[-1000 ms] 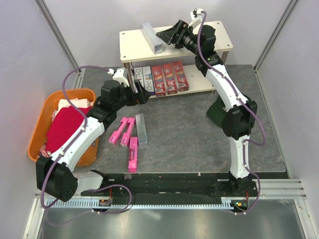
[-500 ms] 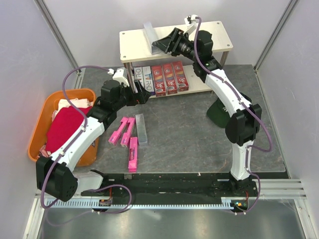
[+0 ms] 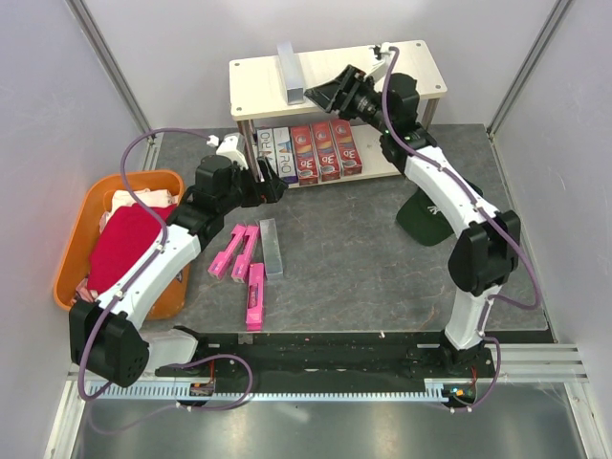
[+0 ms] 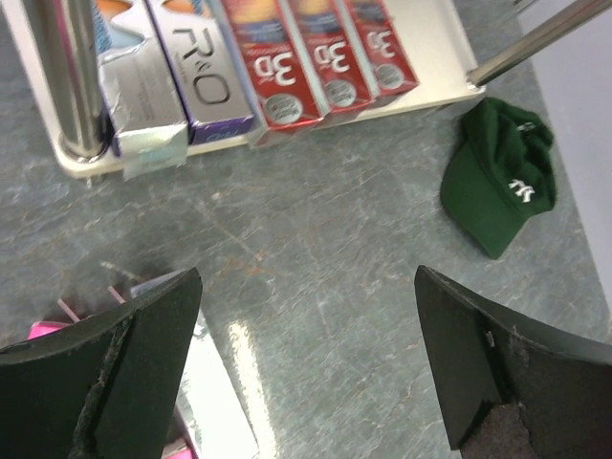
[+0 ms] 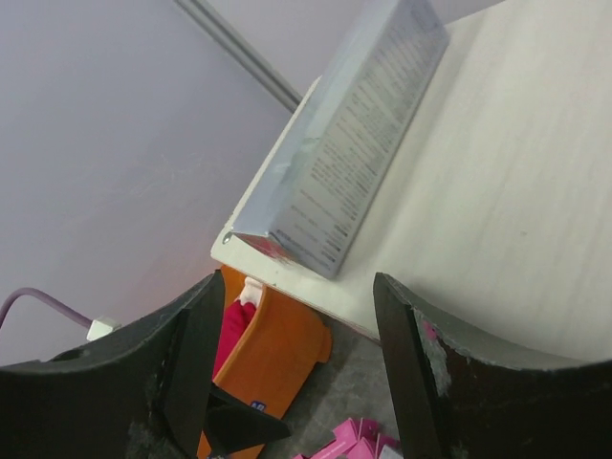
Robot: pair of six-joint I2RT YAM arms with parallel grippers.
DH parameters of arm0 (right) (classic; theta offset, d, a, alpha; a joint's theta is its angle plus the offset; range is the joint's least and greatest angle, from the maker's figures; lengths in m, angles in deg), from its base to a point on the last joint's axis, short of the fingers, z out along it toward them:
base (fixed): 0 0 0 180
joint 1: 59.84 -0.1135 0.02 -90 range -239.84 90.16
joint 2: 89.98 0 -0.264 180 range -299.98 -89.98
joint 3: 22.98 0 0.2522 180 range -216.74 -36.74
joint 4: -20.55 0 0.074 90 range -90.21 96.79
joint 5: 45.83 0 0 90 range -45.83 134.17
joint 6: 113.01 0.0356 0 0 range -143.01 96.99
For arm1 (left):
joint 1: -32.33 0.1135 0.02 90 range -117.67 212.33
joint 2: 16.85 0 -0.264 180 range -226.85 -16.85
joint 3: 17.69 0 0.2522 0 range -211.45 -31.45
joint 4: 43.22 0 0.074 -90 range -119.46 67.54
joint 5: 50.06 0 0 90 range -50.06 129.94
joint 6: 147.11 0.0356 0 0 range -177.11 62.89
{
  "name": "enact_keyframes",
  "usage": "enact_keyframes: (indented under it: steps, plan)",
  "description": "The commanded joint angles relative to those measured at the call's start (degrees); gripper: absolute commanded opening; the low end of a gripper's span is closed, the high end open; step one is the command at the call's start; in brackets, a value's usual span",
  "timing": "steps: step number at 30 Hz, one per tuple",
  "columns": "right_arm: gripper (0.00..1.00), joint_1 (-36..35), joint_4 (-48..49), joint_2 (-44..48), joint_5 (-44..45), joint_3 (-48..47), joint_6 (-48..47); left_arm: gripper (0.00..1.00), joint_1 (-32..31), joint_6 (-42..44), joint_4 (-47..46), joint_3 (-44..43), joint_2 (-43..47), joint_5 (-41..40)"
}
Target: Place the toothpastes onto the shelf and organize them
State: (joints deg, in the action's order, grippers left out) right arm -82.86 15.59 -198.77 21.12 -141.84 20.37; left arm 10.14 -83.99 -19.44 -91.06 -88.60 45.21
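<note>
- We are hovering the right pincer over the top of the shelf. Its fingers are standing apart, released, just beside the near end of the silver box lying there.
- We are hanging the left pincer above the bench, spread wide and gripping nothing.
- Three red boxes and the navy boxes are sitting side by side on the shelf's lower tier.
- Three pink boxes and a second silver box are lying on the bench.
</note>
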Motion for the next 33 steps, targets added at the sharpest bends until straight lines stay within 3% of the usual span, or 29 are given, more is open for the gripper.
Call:
enact_keyframes:
  steps: [1, 8, 18, 26, 33]
  plan:
    - [0.72, 1.58, 0.96, 6.73, 5.21, 6.21, -0.92, 1.0, 0.31, 1.12, 2.98, 1.16, -1.2, -2.37]
    - [0.76, 1.49, 1.83, 15.27, 3.89, 17.63, -0.84, 1.0, 0.4, -0.46, 3.86, 4.32, -4.8, -1.68]
    - [0.78, 1.41, 4.3, 25.56, 5.21, 41.18, 0.04, 1.0, 0.31, -2.66, 0.79, 12.59, -6.12, 0.61]
    - [0.78, 1.23, 4.21, 25.03, 3.01, 47.18, 0.31, 0.9, -0.04, -3.54, -3.51, 15.32, -10.07, 3.77]
    - [0.78, 1.23, 4.3, 23.98, 2.04, 48.5, 0.13, 0.87, -1.97, -3.27, -3.61, 13.83, -15.69, 0.97]
